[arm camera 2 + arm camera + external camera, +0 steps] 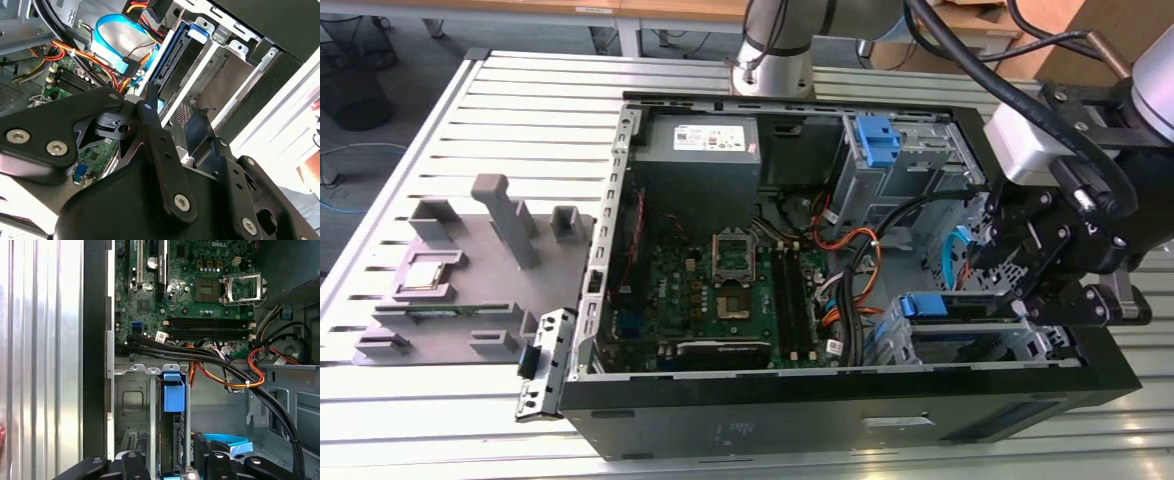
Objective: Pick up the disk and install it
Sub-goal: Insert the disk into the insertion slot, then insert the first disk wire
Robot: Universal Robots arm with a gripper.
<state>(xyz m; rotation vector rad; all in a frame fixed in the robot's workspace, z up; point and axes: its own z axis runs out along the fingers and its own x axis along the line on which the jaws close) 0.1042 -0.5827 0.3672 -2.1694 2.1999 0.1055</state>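
Note:
The disk (167,437) stands on edge in a slot of the metal drive cage (131,400) at the corner of the open computer case (607,210). Its bright blue frame tab (173,392) sticks out of the cage's end. In the exterior view the disk (945,306) shows as a blue strip in the cage at the case's near right. My gripper (171,460) hangs right over the cage, open, with one black finger (136,461) on each side of the disk and a gap to it. In the second wrist view the disk (167,55) lies beyond my fingertips (149,102).
Black, orange and blue cables (235,372) run beside the cage. The motherboard (720,290) covers part of the case floor, with a power supply (707,140) and a second blue bracket (874,140) at the far side. A grey fixture (454,290) sits on the slatted table (520,110) at the exterior view's left.

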